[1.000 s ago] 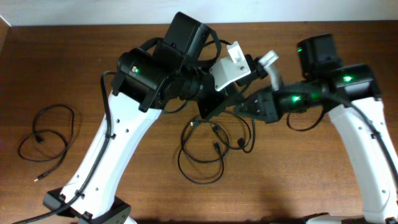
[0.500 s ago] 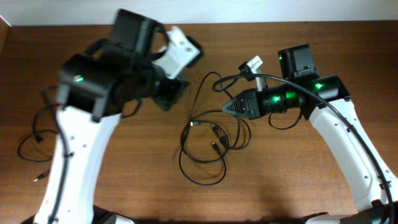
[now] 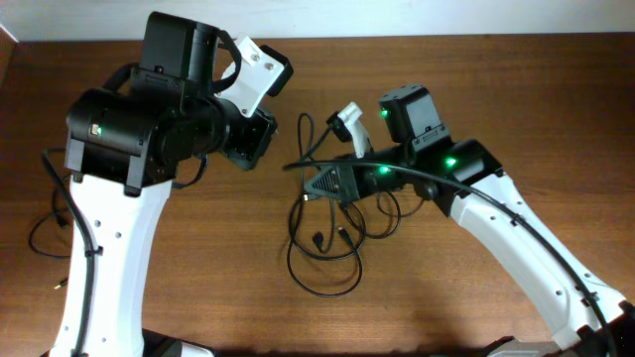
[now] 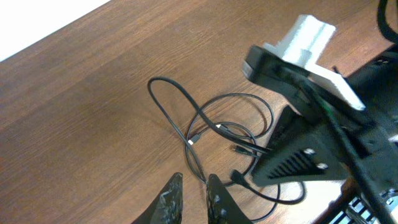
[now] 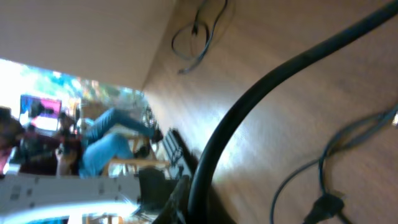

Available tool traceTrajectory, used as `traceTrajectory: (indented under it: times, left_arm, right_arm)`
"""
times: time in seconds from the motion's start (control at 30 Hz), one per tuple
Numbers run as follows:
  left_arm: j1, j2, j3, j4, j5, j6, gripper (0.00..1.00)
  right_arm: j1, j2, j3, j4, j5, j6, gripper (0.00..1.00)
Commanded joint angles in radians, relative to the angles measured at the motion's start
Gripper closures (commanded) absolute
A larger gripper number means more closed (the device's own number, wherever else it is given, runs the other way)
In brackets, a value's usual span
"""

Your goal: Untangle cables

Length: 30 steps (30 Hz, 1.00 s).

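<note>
The tangled cables lie in loose black loops at the table's middle. They also show in the left wrist view, with a small metal plug. My right gripper hangs over the tangle's top. It is shut on one black cable, which curves loosely from its jaws up across the right wrist view. My left gripper is raised to the upper left of the tangle. Its fingers are nearly together with nothing between them. One separate cable lies at the far left, partly hidden by my left arm.
The separate cable also shows at the top of the right wrist view. The white wall runs along the table's far edge. My right arm crosses the right half of the table.
My left arm has swung from over the tangle to the upper left. My right gripper has moved left and lower over the tangle, still holding its cable.
</note>
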Motion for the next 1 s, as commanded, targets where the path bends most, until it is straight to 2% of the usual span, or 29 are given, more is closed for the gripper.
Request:
traceTrajectory:
  times: [0.0,0.03,0.1,0.23,0.27,0.37,0.43,0.47,0.57,0.8,0.97]
  left_arm:
    - [0.005,-0.005,0.010,-0.002,-0.006,-0.013,0.85]
    - [0.005,-0.005,0.010,-0.002,-0.006,-0.013,0.81]
    - [0.005,-0.005,0.010,-0.002,-0.007,-0.013,0.79]
    - [0.005,-0.005,0.010,-0.003,-0.008,-0.013,0.75]
    - [0.005,-0.005,0.010,-0.004,-0.007,-0.013,0.73]
    - [0.004,-0.005,0.010,-0.010,-0.007,-0.013,0.65]
    - [0.004,-0.005,0.010,-0.013,-0.006,-0.013,0.59]
    - [0.004,-0.005,0.010,-0.018,-0.007,-0.013,0.55]
    - [0.004,-0.001,0.010,-0.045,-0.006,-0.012,0.41]
    - [0.003,0.001,-0.045,-0.066,0.003,-0.011,0.38]
    - [0.003,0.001,-0.124,-0.074,0.195,0.155,0.33]
  right_arm:
    - [0.010,0.013,-0.053,0.099,0.030,0.205,0.96]
    - [0.010,0.018,-0.074,0.129,0.030,0.241,0.96]
    - [0.010,0.028,-0.113,0.167,0.032,0.279,0.96]
    - [0.010,0.040,-0.168,0.127,0.086,0.274,0.96]
    - [0.010,0.040,-0.176,0.087,0.109,0.250,0.91]
    - [0.010,0.040,-0.177,-0.039,0.171,0.185,0.35]
    - [0.008,0.040,-0.177,-0.117,0.222,0.140,0.10]
    - [0.008,0.040,-0.177,-0.143,0.257,0.138,0.02]
    - [-0.005,0.040,-0.177,-0.201,0.328,0.138,0.01]
    - [-0.149,0.039,-0.177,-0.216,0.316,0.138,0.00]
    - [-0.279,0.039,-0.177,-0.273,0.318,0.061,0.00]
